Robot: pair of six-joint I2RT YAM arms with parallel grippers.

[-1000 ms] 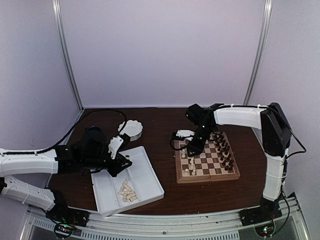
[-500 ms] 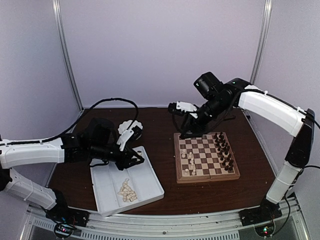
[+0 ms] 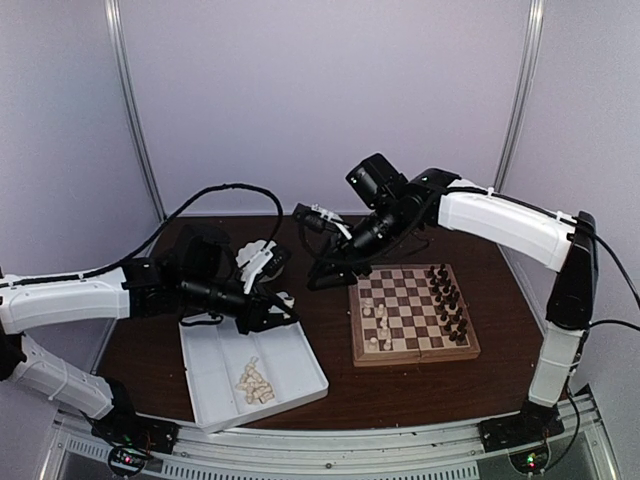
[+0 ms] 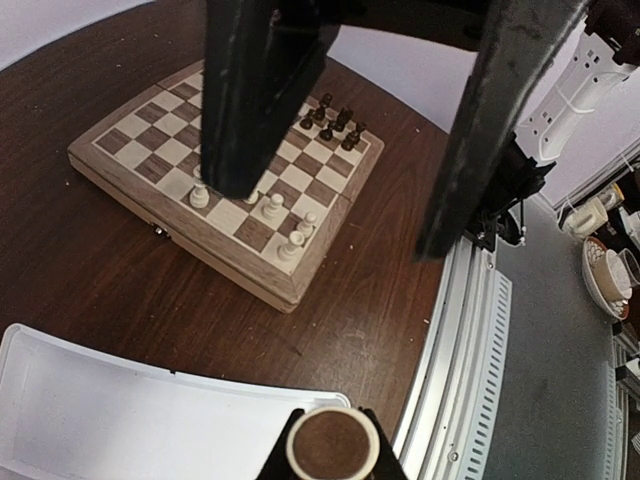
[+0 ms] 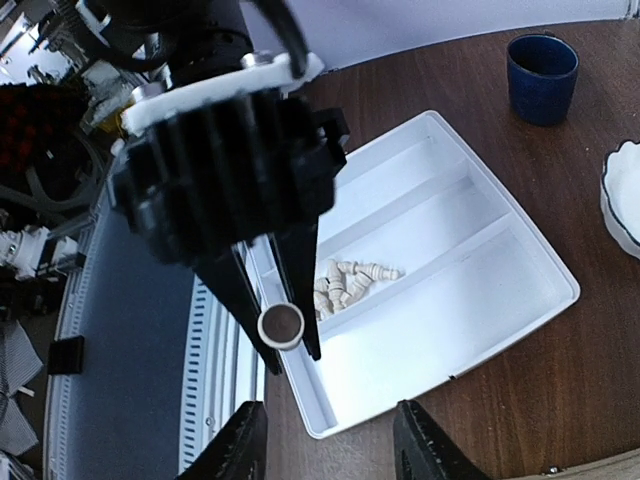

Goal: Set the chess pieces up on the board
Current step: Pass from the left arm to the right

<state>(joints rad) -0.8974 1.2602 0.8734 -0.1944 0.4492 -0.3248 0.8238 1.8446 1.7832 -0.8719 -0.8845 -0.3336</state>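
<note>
My left gripper (image 3: 274, 311) is shut on a cream chess piece (image 4: 332, 443), held off the table at the tray's far right corner; its brown felt base faces both wrist cameras (image 5: 281, 326). My right gripper (image 3: 322, 272) is open and empty, its fingers (image 4: 258, 95) pointing at the left gripper from just right of it, clear of the piece. The board (image 3: 415, 357) lies at the right with a few cream pieces (image 3: 378, 322) on its left files and dark pieces (image 3: 450, 300) along its right side. The left wrist view also shows the board (image 4: 230, 262).
A white divided tray (image 3: 292, 372) lies at the front left with a heap of cream pieces (image 3: 253, 381) in it. A white scalloped bowl (image 3: 262, 258) and a blue cup (image 5: 542, 65) stand behind the tray. The metal front rail (image 4: 480, 330) runs close by.
My right arm lifted off the board and swung left toward the left gripper. My left gripper rose from the tray with the cream piece and moved a little right.
</note>
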